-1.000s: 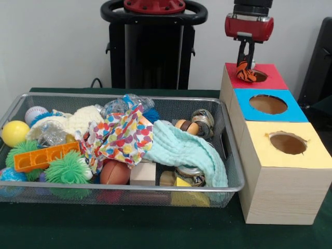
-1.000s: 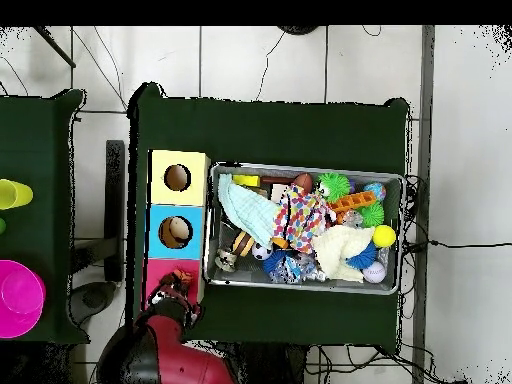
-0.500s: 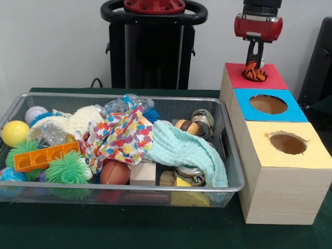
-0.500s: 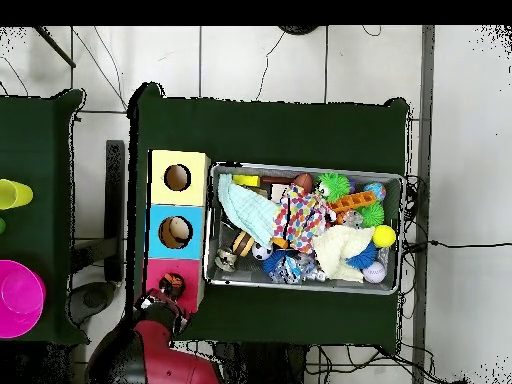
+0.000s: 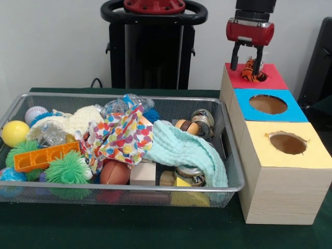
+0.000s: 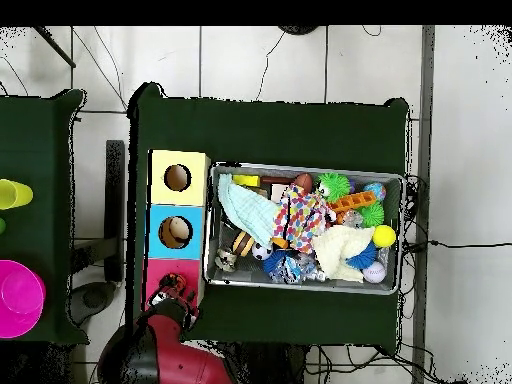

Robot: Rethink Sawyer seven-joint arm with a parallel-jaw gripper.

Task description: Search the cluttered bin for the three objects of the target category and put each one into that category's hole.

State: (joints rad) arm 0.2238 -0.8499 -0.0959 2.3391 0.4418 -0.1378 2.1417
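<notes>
The red-and-black gripper [image 5: 246, 56] hangs with fingers spread over the orange black-striped toy tiger [image 5: 250, 71], which lies in the red-topped wooden box's hole [image 5: 258, 77], at two o'clock from the silver wire-mesh bin [image 5: 226, 182]; drop seemingly done, next comes another search there.

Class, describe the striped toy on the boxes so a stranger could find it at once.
Beside the wire bin stand three wooden boxes; take the farthest, the red-topped one. The toy tiger sits at its hole, between the open end effector fingers. It is the only orange, black-striped animal there.
</notes>
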